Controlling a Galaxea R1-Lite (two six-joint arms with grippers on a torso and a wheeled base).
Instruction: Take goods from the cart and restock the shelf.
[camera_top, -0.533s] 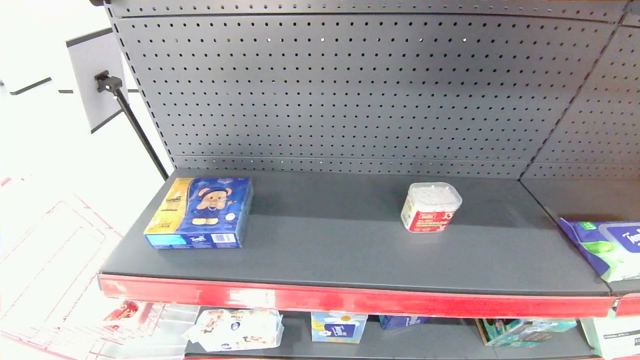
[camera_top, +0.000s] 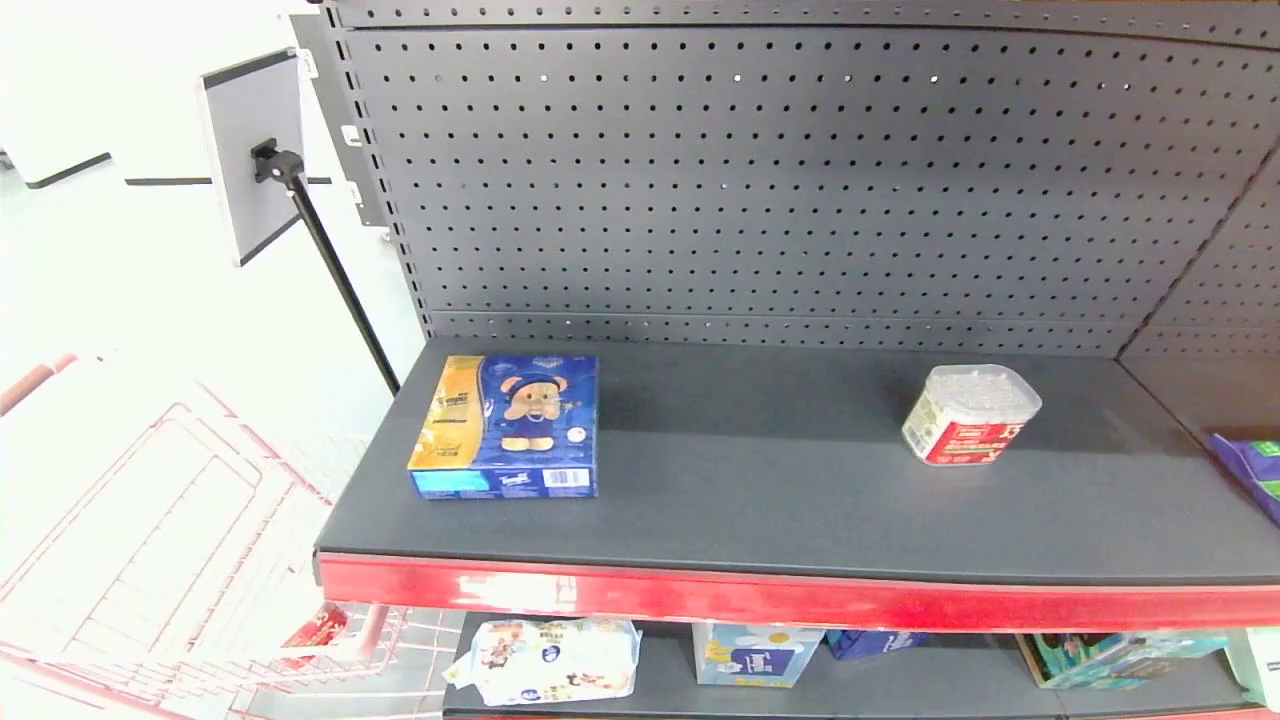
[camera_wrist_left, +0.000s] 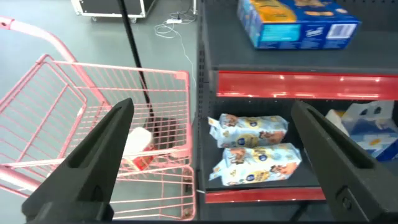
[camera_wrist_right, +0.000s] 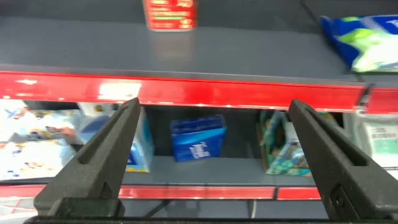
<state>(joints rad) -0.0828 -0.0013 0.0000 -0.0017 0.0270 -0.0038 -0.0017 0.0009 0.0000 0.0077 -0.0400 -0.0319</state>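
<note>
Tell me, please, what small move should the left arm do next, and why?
Probably lower the left claw toward the red-and-white item in the pink cart: the claw is open and empty, and the shelf has bare room.

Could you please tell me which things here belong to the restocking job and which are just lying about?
Job in hand: pink wire cart, red-and-white pack inside it, grey shelf.
Just lying about: sign on its stand, floor cable, tissue box and cotton swab tub, already shelved.
</note>
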